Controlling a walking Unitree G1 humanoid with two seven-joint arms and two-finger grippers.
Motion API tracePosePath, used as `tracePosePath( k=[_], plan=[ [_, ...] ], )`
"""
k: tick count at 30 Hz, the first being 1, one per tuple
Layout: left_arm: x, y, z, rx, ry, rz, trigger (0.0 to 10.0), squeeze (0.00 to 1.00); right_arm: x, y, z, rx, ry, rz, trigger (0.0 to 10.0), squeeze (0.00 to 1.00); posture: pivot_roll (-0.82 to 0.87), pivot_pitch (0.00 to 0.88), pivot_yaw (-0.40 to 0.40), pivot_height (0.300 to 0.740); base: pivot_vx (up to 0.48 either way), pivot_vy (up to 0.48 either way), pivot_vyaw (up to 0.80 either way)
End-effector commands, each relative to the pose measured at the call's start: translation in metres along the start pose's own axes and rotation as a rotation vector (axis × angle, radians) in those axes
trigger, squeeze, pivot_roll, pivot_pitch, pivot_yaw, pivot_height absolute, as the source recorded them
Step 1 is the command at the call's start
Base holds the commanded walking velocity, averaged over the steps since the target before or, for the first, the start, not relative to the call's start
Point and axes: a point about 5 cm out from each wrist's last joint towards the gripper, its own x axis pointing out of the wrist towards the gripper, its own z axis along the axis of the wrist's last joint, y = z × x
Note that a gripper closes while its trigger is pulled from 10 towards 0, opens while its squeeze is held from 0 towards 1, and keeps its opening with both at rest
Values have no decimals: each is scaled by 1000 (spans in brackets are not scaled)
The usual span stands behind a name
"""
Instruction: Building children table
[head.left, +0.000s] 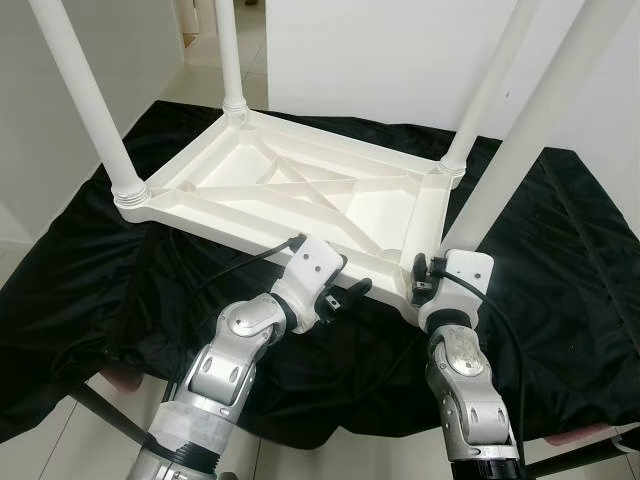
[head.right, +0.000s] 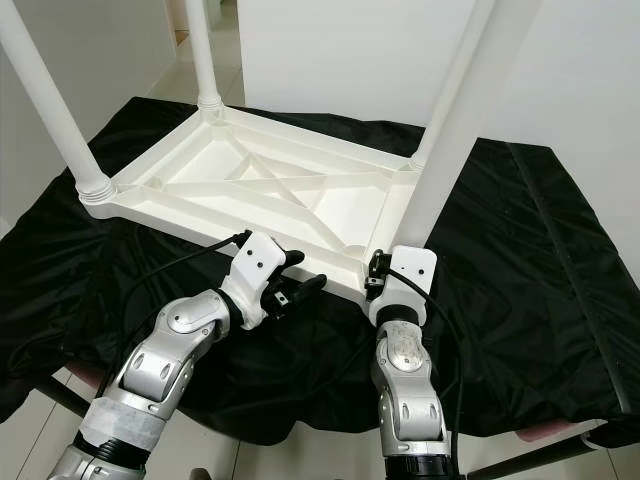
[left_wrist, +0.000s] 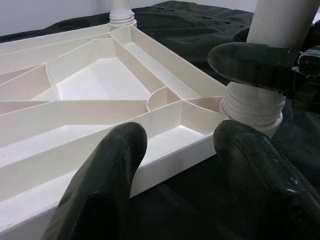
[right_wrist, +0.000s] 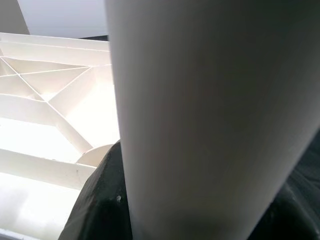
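A black cloth (head.left: 560, 260) covers a low surface over a pale tiled floor (head.left: 60, 440), and on it lies the white plastic children's table, turned upside down. Its tabletop (head.left: 300, 190) rests face down on the cloth, showing the ribbed underside with diagonal braces. Four white round legs stand up from the corner sockets: the far left leg (head.left: 229, 55), the near left leg (head.left: 85, 95), the far right leg (head.left: 488, 90) and the near right leg (head.left: 540, 120), which rises from the corner closest to the robot. The right gripper (head.left: 425, 280) is at the base of that near right leg; in the right wrist view the leg (right_wrist: 210, 120) fills the space between the black fingers (right_wrist: 97, 200), which are pinched around it just above its threaded collar. The left gripper (head.left: 350, 293) hovers just beside the tabletop's near edge, next to the same corner, with its fingers (left_wrist: 107, 185) spread apart and holding nothing; the left wrist view looks between them at the rim (left_wrist: 170, 160) and the leg's collar (left_wrist: 252, 107).
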Motion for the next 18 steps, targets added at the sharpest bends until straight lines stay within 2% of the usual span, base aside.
tracePosePath(
  k=[1, 2, 3, 4, 13, 15, 16, 17, 18],
  plan=[
    [-1, 2, -4, 11, 22, 56, 10000, 0, -6, 3, -6, 47, 36, -32, 10000, 0, -14, 46, -28, 740, 0, 0, 0],
    [-1, 3, -4, 10, 23, 61, 10000, 0, -5, 4, -5, 49, 28, -26, 10000, 902, -14, 46, -28, 740, 0, 0, 0],
    [-1, 3, -4, 10, 23, 61, 10000, 0, -5, 4, -5, 49, 28, -26, 10000, 902, -14, 46, -28, 740, 0, 0, 0],
    [-1, 3, -4, 9, 22, 66, 10000, 0, -5, 4, -3, 51, 20, -25, 10000, 1000, -12, 51, -31, 740, 0, 0, 0],
    [-1, 4, -3, 6, 21, 79, 10000, 0, -5, -4, 3, 60, -3, -34, 10000, 1000, -8, 63, -39, 740, 0, 0, 0],
    [-2, 5, -3, 6, 22, 84, 10000, 0, -4, -8, 3, 63, 1, 17, 10000, 1000, -8, 63, -39, 740, 0, 0, 0],
    [-2, 6, -3, 5, 23, 87, 10000, 0, -3, -9, 1, 73, 11, 92, 10000, 0, -8, 63, -39, 740, 0, 0, 0],
    [-2, 6, -3, 5, 23, 87, 10000, 0, -3, -9, 1, 73, 11, 92, 10000, 0, -8, 63, -39, 740, 0, 0, 0],
    [-2, 7, -4, 3, 23, 90, 10000, 0, -2, -11, 0, 76, 10, 150, 10000, 0, -21, 66, -33, 740, 0, 0, 0]
  ],
)
